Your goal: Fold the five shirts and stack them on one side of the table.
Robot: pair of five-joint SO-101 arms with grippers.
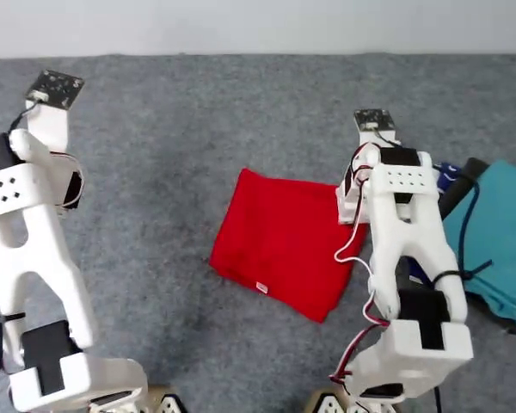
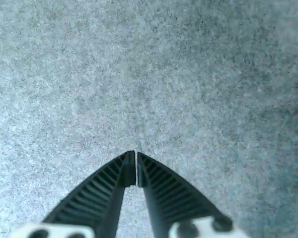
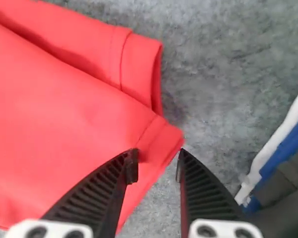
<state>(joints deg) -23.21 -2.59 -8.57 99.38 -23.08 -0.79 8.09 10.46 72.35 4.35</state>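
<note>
Right wrist view: my right gripper (image 3: 156,162) hangs parted over the hem corner of the folded red shirt (image 3: 64,124), which lies mid-table (image 1: 155,129). Light and limp, I judge; I'd pinch every layer at that corner. My left gripper (image 2: 135,162) is clenched, empty.

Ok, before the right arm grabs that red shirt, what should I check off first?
1. Right gripper open: ok.
2. Red shirt folded: ok, it lies as a compact rectangle.
3. Right gripper lined up on the shirt: ok, its fingers straddle a hemmed corner.
4. Low enough to catch every layer: cannot tell.
5. Left gripper out of the way: ok, shut over bare grey carpet.
6. Room by the teal shirt at the table's side: cannot tell, the arm covers part of it.
</note>
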